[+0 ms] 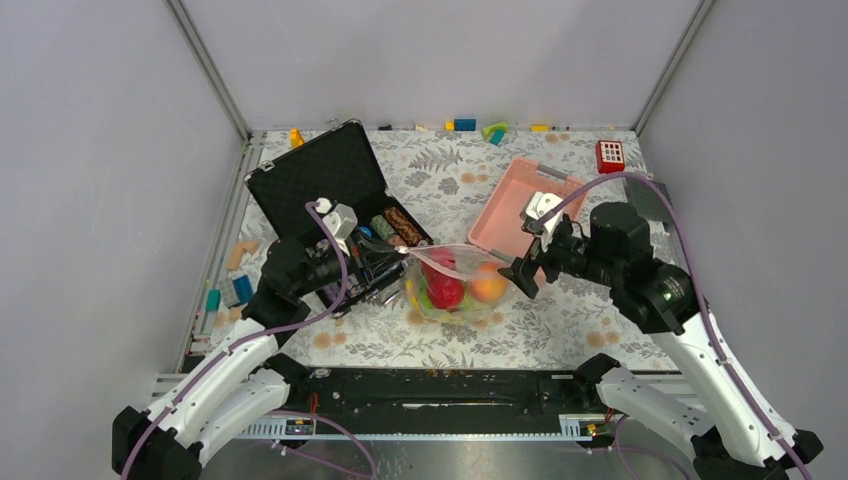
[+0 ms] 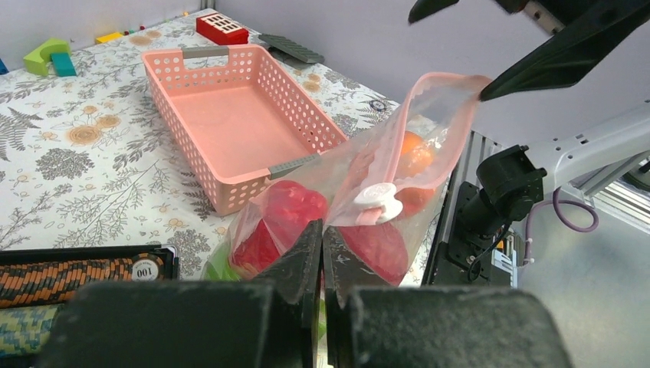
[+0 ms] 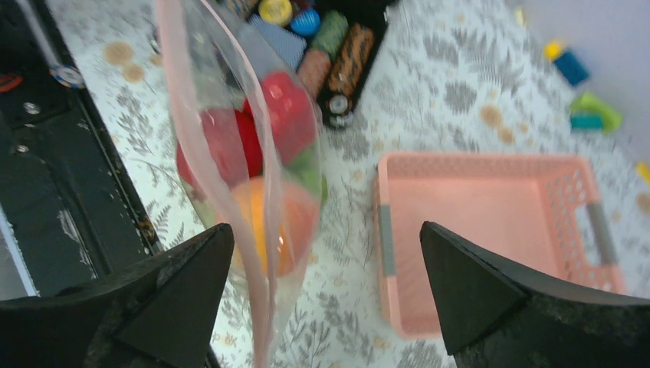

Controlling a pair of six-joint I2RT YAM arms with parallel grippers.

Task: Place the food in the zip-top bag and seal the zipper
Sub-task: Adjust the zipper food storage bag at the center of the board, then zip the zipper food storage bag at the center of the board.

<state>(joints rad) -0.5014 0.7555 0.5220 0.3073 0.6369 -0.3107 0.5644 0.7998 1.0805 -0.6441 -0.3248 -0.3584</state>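
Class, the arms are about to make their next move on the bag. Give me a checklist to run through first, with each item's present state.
1. Food inside the zip-top bag: ok; the pink basket holds none.
2. Left gripper clamped on the bag's edge: ok.
3. Right gripper gripping the far end: not ok; it is open, with the bag's edge between its fingers.
4. Zipper sealed: not ok; the right wrist view shows its pink strips apart.
5. Slider close to the left gripper: ok.
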